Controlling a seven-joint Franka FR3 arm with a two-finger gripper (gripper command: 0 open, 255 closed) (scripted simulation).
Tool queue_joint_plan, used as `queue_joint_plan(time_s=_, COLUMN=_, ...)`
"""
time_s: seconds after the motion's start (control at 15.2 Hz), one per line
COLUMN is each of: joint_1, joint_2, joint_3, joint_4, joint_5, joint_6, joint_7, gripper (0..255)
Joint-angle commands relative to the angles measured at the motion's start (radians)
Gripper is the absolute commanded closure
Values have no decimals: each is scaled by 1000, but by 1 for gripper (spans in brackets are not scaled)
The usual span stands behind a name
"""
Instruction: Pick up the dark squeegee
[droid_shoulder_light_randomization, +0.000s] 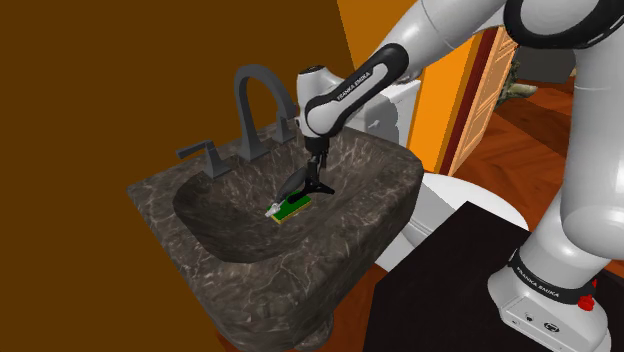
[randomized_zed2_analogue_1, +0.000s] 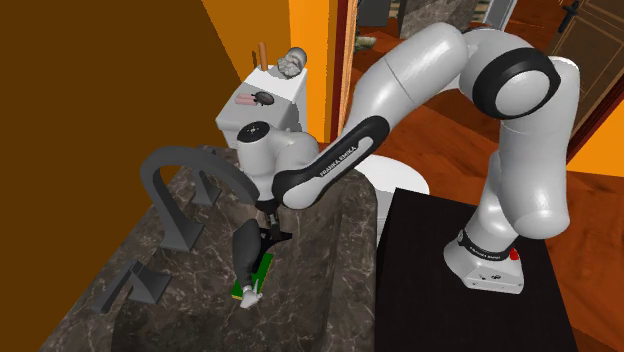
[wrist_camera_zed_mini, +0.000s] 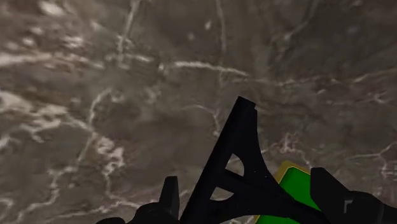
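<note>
Sink (droid_shoulder_light_randomization: 385, 185) first: dark veined stone with a grey arched faucet (droid_shoulder_light_randomization: 262, 100) on its back rim. The white Franka arm (randomized_zed2_analogue_1: 420, 70) reaches down into the basin. You've got the black gripper (wrist_camera_zed_mini: 245, 179) low over the basin floor, fingers (wrist_camera_zed_mini: 170, 197) spread apart and straddling the dark squeegee (wrist_camera_zed_mini: 235, 159). A sliver of stone shows between one finger and the frame, so read it as not clamped yet.

The squeegee is in the basin directly under the hand, in the shoulder view just below the wrist (droid_shoulder_light_randomization: 300, 186). It's a black triangular frame. Its wide blade runs ahead from the gap at a slant and its handle runs off toward the right finger, so your closing line crosses the blade.

A small green item lies touching or just beside the squeegee. Watch that you don't pinch it too.
</note>
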Motion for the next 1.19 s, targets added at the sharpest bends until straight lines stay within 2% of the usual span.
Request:
queue_joint_plan(time_s=0.0, joint_1=4, joint_2=33, joint_3=-1, joint_4=12, joint_5=-9, joint_6=20, joint_7=-1, gripper=0)
queue_joint_plan(time_s=0.53, joint_1=10, joint_2=93, joint_3=-10, joint_4=3, joint_5=-25, joint_6=89, joint_7=11, gripper=0)
queue_joint_plan(time_s=0.59, joint_1=11, joint_2=96, joint_3=-10, joint_4=5, joint_5=-26, joint_6=89, joint_7=12, gripper=255)
queue_joint_plan(time_s=1.12, joint_1=10, joint_2=96, joint_3=-10, joint_4=5, joint_5=-26, joint_6=88, joint_7=11, gripper=255)
